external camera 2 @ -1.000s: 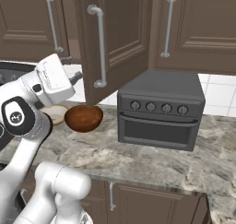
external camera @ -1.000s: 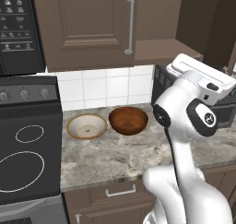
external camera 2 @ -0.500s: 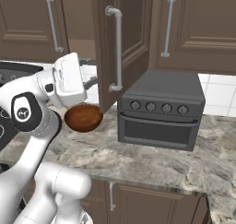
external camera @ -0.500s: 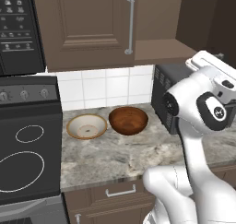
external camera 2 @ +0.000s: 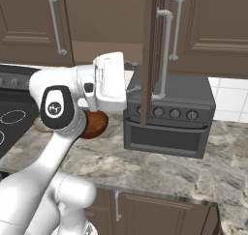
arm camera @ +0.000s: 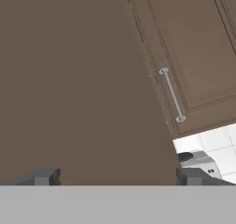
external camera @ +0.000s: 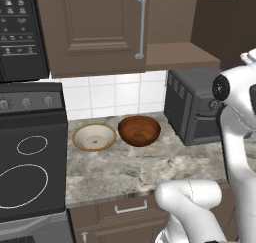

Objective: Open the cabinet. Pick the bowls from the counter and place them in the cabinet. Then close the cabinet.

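Hand view puts the claw [arm camera: 115, 174] close against the swung-out cabinet door [arm camera: 78, 80], jaws spread wide and holding nothing. Seen from the right base view, that door [external camera 2: 151, 55] stands edge-on over the toaster oven [external camera 2: 169, 118]. Two bowls wait on the counter [external camera: 125, 172] (near the stovetop [external camera: 30, 162]): the wooden bowl [external camera: 139, 130] and the tan-rimmed bowl [external camera: 94, 137]. Both look rigid and light, probably slick; a pinch on the rim seems the surest hold.

Cabinet [external camera: 100, 27] half-open; bowls [external camera: 139, 131] on counter [external camera: 125, 172]
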